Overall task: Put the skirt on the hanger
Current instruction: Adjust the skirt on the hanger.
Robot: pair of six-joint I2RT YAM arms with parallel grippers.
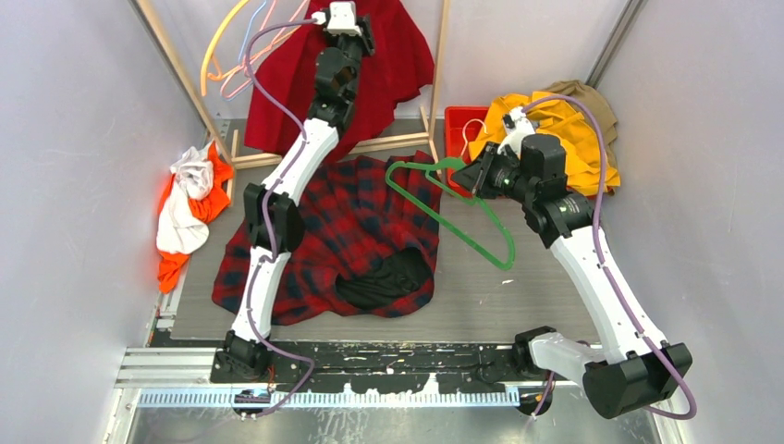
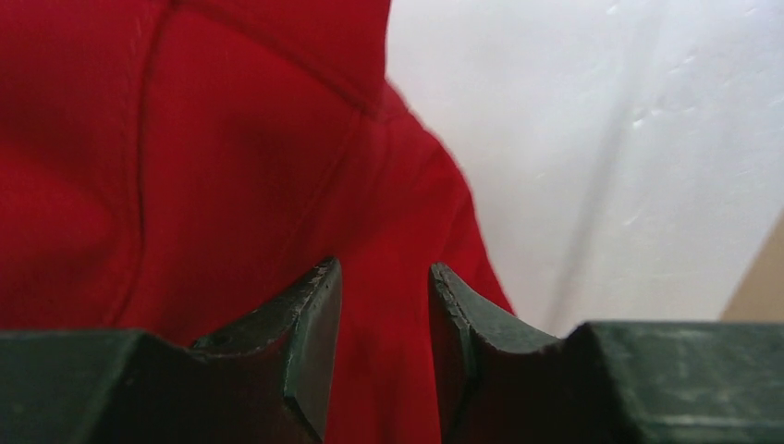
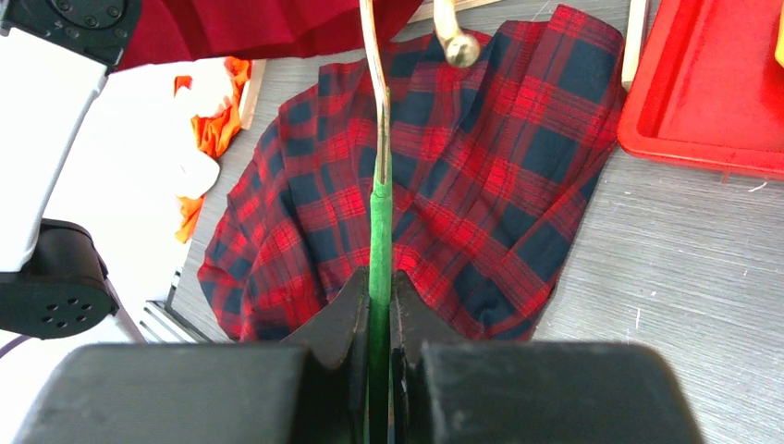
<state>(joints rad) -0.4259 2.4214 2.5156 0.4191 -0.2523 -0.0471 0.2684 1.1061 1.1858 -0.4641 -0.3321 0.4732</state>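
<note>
At the back right of the table, a red bin [image 1: 455, 120] holds a heaped yellow garment [image 1: 564, 129] that spills over its far rim, with a tan garment [image 1: 599, 104] behind it.

The red skirt [image 1: 379, 69] hangs at the back inside the wooden rack [image 1: 440, 55]. Its narrow end is up and its hem flares down towards the table, so its long axis runs vertically.

A thin cream-yellow hanger [image 1: 209, 48] curves at the rack's upper left, beside pink hangers [image 1: 263, 42] and apart from the skirt.

The left gripper [image 2: 384, 277] is raised against the skirt with its fingers a little apart. Red cloth fills the gap, and I cannot tell whether any is caught.

The right gripper [image 3: 379, 282] is clamped on a green hanger [image 3: 380, 231], held over a red-and-black plaid shirt [image 1: 361, 222] spread on the table.
</note>
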